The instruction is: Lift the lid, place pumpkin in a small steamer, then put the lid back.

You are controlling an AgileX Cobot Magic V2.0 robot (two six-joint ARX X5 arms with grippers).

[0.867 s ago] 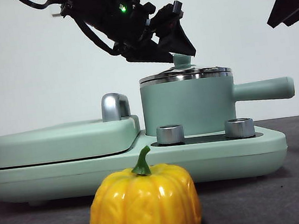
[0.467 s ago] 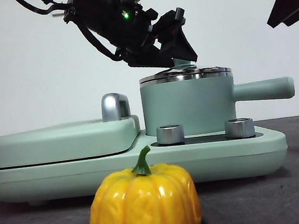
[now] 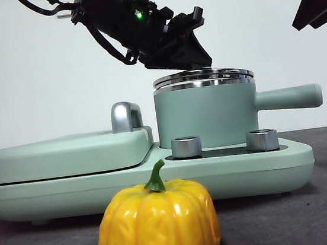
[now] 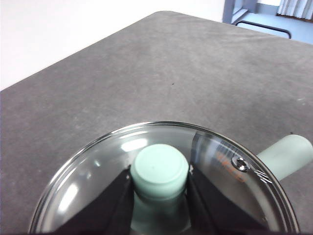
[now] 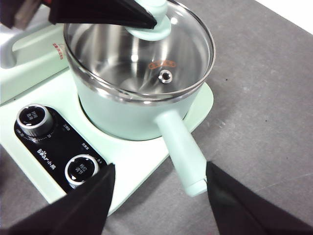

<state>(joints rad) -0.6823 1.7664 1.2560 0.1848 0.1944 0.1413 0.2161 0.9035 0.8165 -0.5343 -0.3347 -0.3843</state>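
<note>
Mint knob of the lid (image 4: 161, 172) clamped by left end effector (image 4: 160, 196); right end effector (image 5: 159, 200) part open, also visible at front view's right edge.

Black arm (image 3: 121, 20), green indicator light, looping black cables, wedge-shaped black pincer (image 3: 187, 45)

Black control panel (image 5: 56, 144), beside two dials: white brand lettering, reads roughly "Bear", followed by small characters too small to read. Small white labels next to each dial: illegible. Lid (image 5: 146, 54) glass: orange mark, unreadable. Griddle cover (image 5: 34, 46) edge: small red print, unreadable.
</note>
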